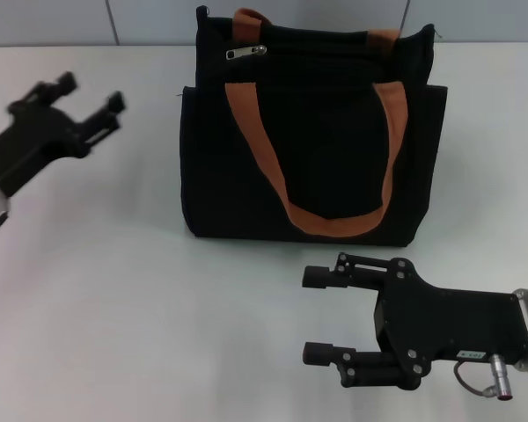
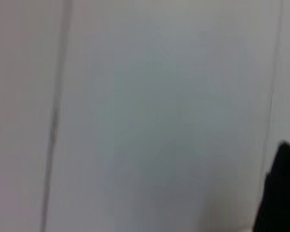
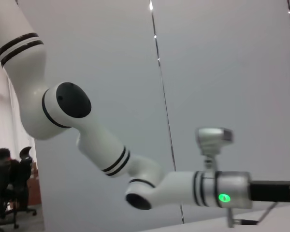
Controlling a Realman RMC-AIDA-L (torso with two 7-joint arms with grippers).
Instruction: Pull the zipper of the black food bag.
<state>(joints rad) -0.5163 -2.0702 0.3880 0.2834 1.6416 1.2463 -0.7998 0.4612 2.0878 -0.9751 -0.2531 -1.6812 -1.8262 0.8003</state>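
The black food bag stands upright at the back middle of the white table, with two orange-brown handle loops. The zipper, a small silver pull tab, lies near the bag's top left end. My left gripper is open and empty, hovering left of the bag, low over the table. My right gripper is open and empty, low over the table in front of the bag, fingers pointing left. In the left wrist view a black edge of the bag shows at one side.
The white table spreads around the bag. Grey wall panels stand behind it. The right wrist view shows my left arm, white with black bands, against the wall panels.
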